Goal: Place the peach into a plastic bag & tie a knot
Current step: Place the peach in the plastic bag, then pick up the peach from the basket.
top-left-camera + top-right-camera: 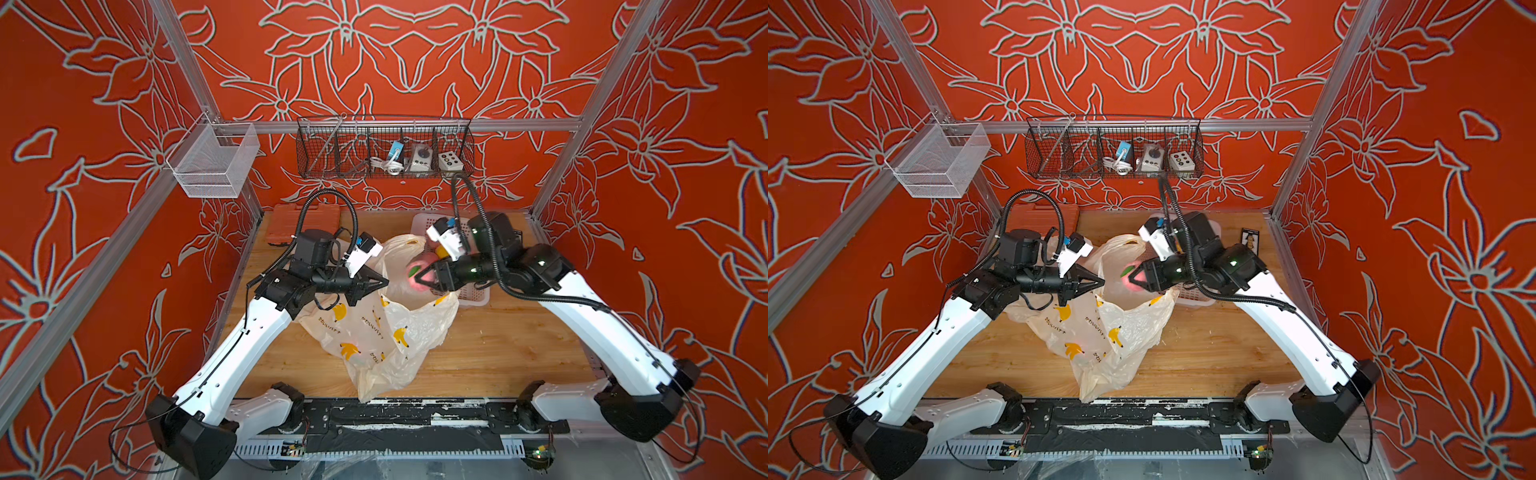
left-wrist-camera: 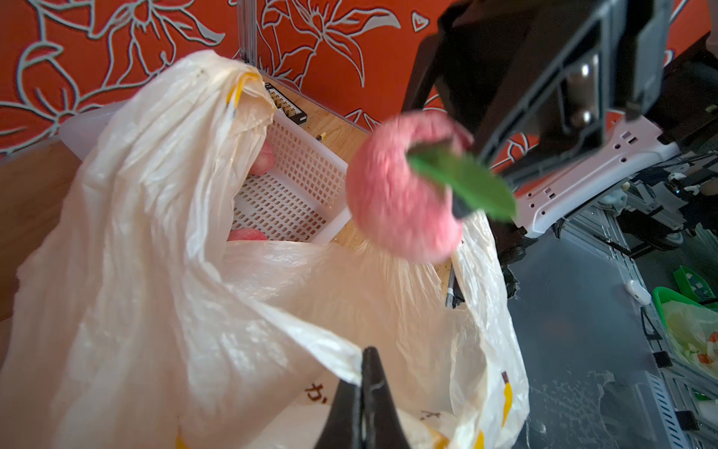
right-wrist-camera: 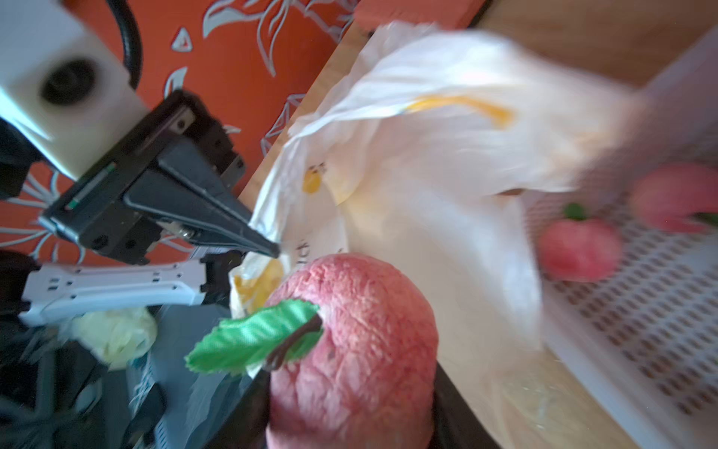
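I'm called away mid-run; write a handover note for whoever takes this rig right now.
Left gripper: shut on the rim of the cream banana-print plastic bag, holding its mouth open.
Right gripper: shut on the pink peach with green leaf, at the bag's mouth.
Done: peach picked, bag opened.
To do: release peach inside, tie the knot.

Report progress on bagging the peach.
Done: left gripper pinches the plastic bag rim, holding its mouth open. In hand: right gripper holds the peach at the opening. Left: release it inside, tie the knot.
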Controlling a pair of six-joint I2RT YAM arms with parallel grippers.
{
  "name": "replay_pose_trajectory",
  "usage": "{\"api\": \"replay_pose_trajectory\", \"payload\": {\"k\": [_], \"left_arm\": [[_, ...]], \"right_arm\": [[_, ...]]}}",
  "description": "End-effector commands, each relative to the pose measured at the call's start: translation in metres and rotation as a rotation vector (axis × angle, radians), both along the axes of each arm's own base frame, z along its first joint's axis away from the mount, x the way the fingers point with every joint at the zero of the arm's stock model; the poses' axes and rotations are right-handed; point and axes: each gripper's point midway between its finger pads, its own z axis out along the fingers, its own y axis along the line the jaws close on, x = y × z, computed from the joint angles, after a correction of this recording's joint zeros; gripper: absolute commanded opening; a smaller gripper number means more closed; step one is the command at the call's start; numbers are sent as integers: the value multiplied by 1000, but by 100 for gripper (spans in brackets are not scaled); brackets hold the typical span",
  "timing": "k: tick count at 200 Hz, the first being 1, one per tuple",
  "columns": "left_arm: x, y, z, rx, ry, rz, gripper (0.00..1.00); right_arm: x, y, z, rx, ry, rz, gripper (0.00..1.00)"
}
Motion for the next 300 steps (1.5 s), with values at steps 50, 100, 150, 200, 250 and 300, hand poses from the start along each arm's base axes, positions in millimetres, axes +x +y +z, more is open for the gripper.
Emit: {"api": "replay_pose_trajectory", "payload": {"k": [50, 100, 150, 200, 250, 300], "left_arm": [[17, -3, 15, 7, -117, 2, 0], [52, 32, 24, 119, -180, 100, 0], [46, 39, 54, 65, -204, 127, 0], [43, 36, 55, 28, -201, 112, 0], [44, 33, 57, -1, -191, 108, 0], [37, 29, 53, -35, -146, 86, 0]], "right_arm": [[25, 21, 1, 94, 89, 7, 87], [127, -113, -6, 93, 98, -527, 64], [173, -128, -132, -256, 224, -636, 79], [173, -72, -204, -358, 347, -517, 90], [171, -49, -245, -330, 446, -490, 65], [162, -91, -146, -334, 199, -556, 38]]}}
